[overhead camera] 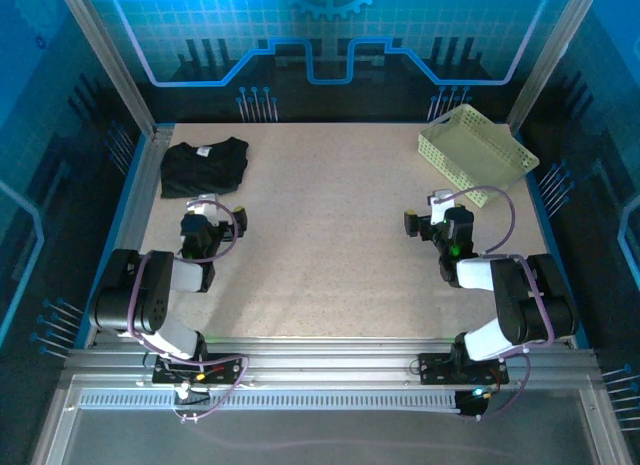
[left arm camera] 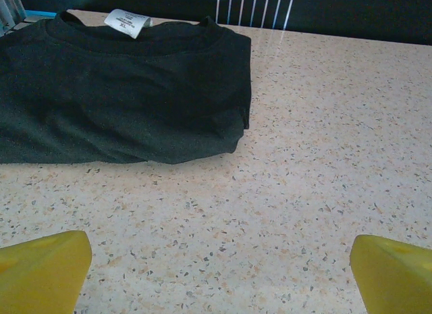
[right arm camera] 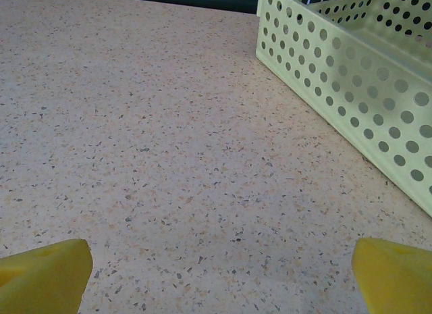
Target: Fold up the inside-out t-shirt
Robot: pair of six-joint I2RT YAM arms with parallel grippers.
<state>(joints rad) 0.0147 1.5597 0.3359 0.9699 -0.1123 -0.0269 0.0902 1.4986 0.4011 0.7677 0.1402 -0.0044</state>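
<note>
The black t-shirt (overhead camera: 203, 167) lies folded into a compact rectangle at the table's far left corner, its pale neck tag (left arm camera: 127, 21) showing at the collar. The left wrist view has the t-shirt (left arm camera: 121, 98) a short way ahead of my left gripper (left arm camera: 219, 270), whose yellow fingertips (left arm camera: 44, 270) stand wide apart over bare table. My left gripper (overhead camera: 203, 211) sits just in front of the shirt, touching nothing. My right gripper (overhead camera: 436, 207) is open too, its fingertips (right arm camera: 395, 273) apart above the table, near the basket.
A pale yellow-green lattice basket (overhead camera: 474, 153) stands at the far right, its wall (right arm camera: 351, 91) close to my right gripper on the right. The speckled table (overhead camera: 330, 235) stretches between the two arms. Metal frame rails (overhead camera: 140, 200) border the left and right sides.
</note>
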